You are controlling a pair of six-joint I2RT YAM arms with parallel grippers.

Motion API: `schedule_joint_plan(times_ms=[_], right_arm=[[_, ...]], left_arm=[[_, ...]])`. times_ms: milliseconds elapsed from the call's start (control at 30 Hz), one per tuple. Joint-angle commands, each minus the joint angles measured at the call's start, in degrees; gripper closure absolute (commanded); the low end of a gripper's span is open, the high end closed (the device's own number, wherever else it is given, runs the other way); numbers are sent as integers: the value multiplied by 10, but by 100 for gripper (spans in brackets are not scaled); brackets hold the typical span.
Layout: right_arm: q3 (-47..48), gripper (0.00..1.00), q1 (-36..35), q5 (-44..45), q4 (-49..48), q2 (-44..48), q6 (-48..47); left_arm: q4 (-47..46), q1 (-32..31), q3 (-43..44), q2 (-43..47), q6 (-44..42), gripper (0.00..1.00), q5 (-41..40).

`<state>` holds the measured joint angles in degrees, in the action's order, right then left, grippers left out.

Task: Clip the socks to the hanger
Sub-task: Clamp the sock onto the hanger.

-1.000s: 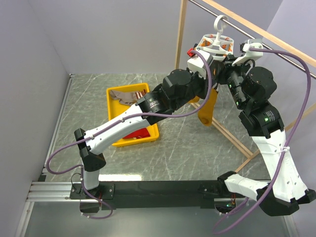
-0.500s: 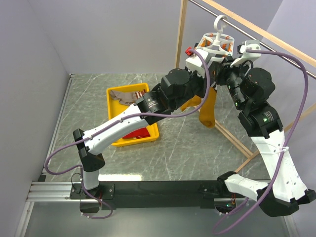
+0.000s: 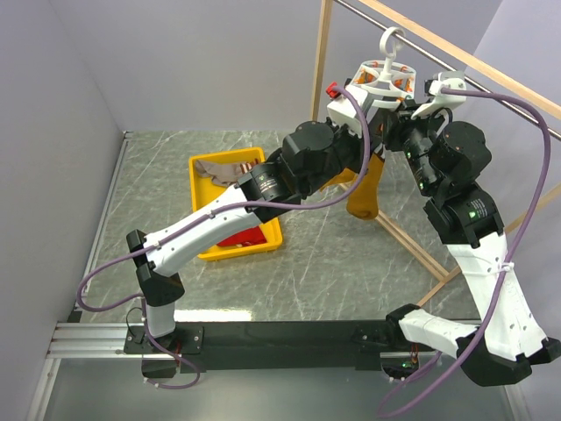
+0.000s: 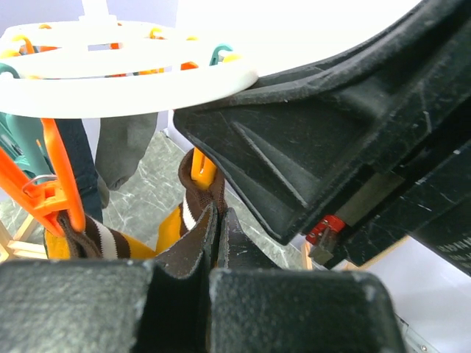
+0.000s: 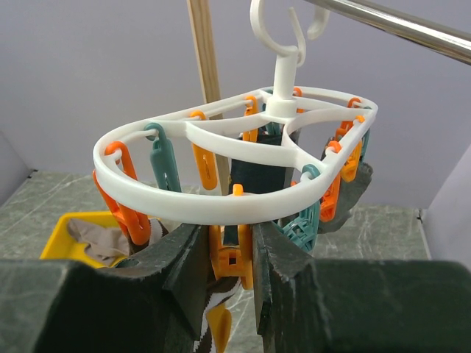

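Two pincers share this clipping step: my left pincer (image 4: 215,257) grips the sock (image 3: 366,191) by its cuff (image 4: 196,220) just under the hanger (image 5: 221,204) at far right, while my right pincer (image 5: 228,239) squeezes an orange clip (image 5: 232,266), which next must bite that cuff.

- Your top view is bright with soft, even light; the table (image 3: 351,281) carries only faint, diffuse shadows under the arms.
- Your left wrist view is blown out white from 12 to 2 o'clock, and the hanger (image 4: 110,88) ring glares pale.
- Its fingers (image 4: 294,309) at 6 o'clock are dark and soft-focused.
- Your right wrist view is evenly lit, with the hanger sharp and a highlight on the metal rod (image 5: 397,26) at 1 o'clock.
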<state>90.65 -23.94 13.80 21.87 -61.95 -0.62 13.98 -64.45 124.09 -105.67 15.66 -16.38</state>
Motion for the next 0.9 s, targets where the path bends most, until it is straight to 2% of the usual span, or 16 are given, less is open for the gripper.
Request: schedule_joint_plan(times_ms=[0, 33, 133, 200, 233, 367, 767, 867], right_arm=[[22, 92, 4, -2, -3, 2, 5], [23, 87, 3, -6, -2, 2, 5], [29, 65, 4, -19, 4, 2, 36], [39, 56, 4, -24, 13, 0, 44], [51, 48, 4, -26, 19, -2, 54], [83, 35, 4, -26, 55, -10, 81], [147, 27, 5, -76, 163, -5, 163], [138, 26, 4, -77, 184, 13, 170]], left_arm=[[-44, -8, 5, 35, -15, 99, 4], [-45, -9, 4, 36, -16, 99, 2], [-44, -9, 3, 36, -19, 99, -2], [-45, -9, 1, 36, -19, 99, -2], [-46, -9, 0, 37, -18, 99, -4], [-57, -9, -24, 49, -15, 99, -19], [-49, -8, -57, 63, 3, 99, -18], [-35, -9, -61, 71, 11, 93, -17]])
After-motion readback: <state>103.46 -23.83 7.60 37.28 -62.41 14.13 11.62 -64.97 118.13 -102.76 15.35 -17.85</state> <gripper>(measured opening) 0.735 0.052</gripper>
